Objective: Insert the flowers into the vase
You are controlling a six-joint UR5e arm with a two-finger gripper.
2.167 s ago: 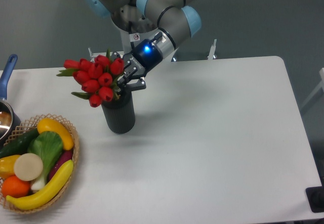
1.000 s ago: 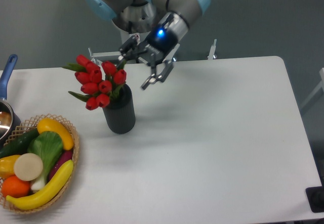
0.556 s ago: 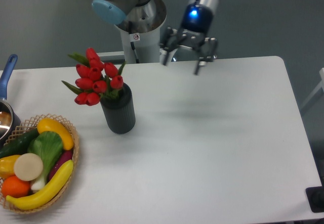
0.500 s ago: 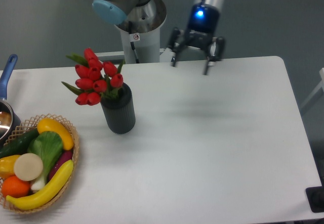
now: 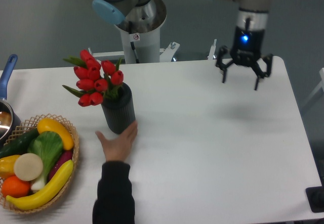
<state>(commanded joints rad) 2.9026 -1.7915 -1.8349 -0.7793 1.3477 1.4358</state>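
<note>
Flowers [image 5: 96, 80] sit in vase [image 5: 119, 110]
End effector [image 5: 243, 75] open at 2 o'clock; hand [image 5: 117, 142] could tip vase

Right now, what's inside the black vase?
The red flowers stand in the vase, their buds and leaves sticking out of its mouth and leaning left. Their stems are hidden by the dark wall, so how deep they go cannot be seen.

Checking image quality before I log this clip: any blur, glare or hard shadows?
Camera view: even, soft lighting, no glare on the table; faint shadow right of the vase; tool and hand slightly soft; flowers reasonably sharp.
</note>
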